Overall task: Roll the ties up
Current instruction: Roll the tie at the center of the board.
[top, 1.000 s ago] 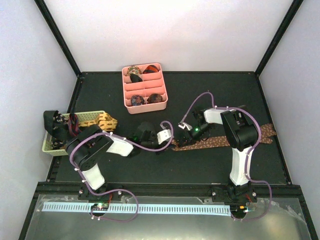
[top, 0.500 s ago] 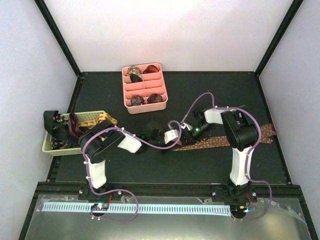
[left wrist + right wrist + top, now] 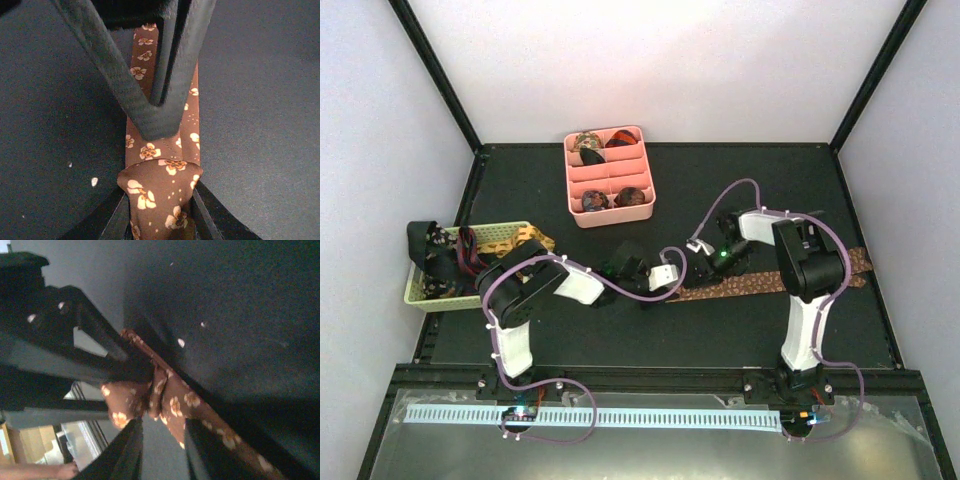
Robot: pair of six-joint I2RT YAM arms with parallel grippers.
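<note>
- Left wrist view: the brown tie (image 3: 162, 150) is clamped by its folded end in the left end effector (image 3: 160, 200), ready for rolling.
- Just ahead, it is straddled by the right end effector (image 3: 163, 424); grip unclear.

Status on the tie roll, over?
Left gripper shut on brown tie, at its folded end. Right gripper parted, tips at that fold. Rest of tie lies flat. Pink tray, basket well apart.

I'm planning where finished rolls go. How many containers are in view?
2. A pink tray at the back, left of centre, holding rolled ties; a pale basket at the far left, holding loose ties. No other seems hidden.
</note>
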